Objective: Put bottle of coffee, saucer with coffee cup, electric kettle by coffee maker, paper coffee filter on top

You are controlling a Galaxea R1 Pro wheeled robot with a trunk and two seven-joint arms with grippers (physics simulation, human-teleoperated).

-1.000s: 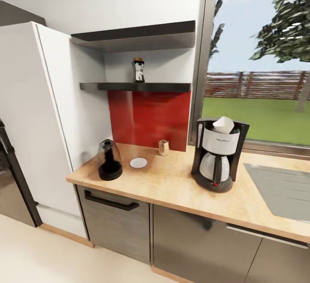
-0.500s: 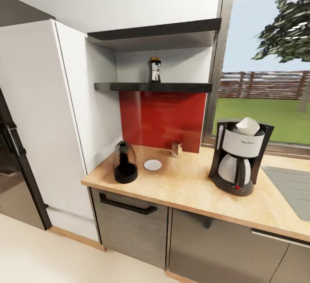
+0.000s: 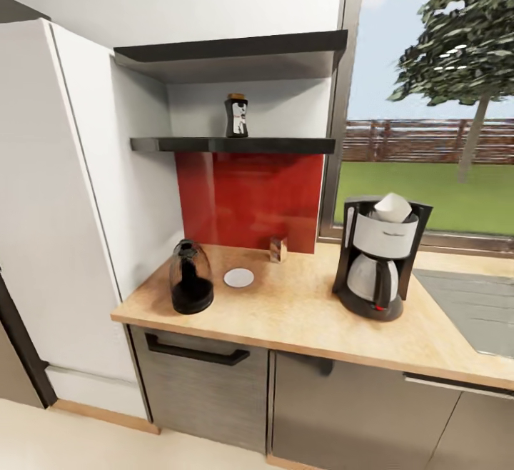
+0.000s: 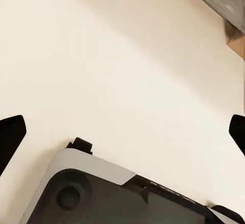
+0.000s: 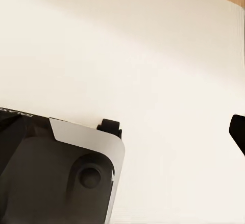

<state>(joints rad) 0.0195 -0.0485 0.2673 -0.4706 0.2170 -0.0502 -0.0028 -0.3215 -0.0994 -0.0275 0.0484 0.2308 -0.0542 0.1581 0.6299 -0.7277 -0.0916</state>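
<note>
In the head view the black-and-white coffee maker (image 3: 378, 259) stands on the wooden countertop (image 3: 300, 316), with a white paper filter (image 3: 393, 207) resting in its top. The dark bottle of coffee (image 3: 236, 116) is upright on the lower black shelf (image 3: 232, 145). Near the counter's left end are the dark electric kettle (image 3: 190, 286), the white saucer (image 3: 238, 278) and, farther back, the small brownish coffee cup (image 3: 278, 248), each apart from the others. My left gripper (image 4: 122, 134) hangs open over the floor. Over the floor too, my right gripper (image 5: 127, 132) looks open; one fingertip (image 5: 238, 131) shows at the picture's edge.
A grey sink (image 3: 464, 313) is set into the counter at the right. A tall white cabinet (image 3: 64, 206) stands left of the counter, with a dark appliance (image 3: 14, 341) beyond it. Drawers with a black handle (image 3: 189, 352) sit below. My own base (image 4: 117, 193) shows under the grippers.
The whole head picture has shifted right and then back left, so the camera has moved. Nothing on the counter or shelf has changed place.
</note>
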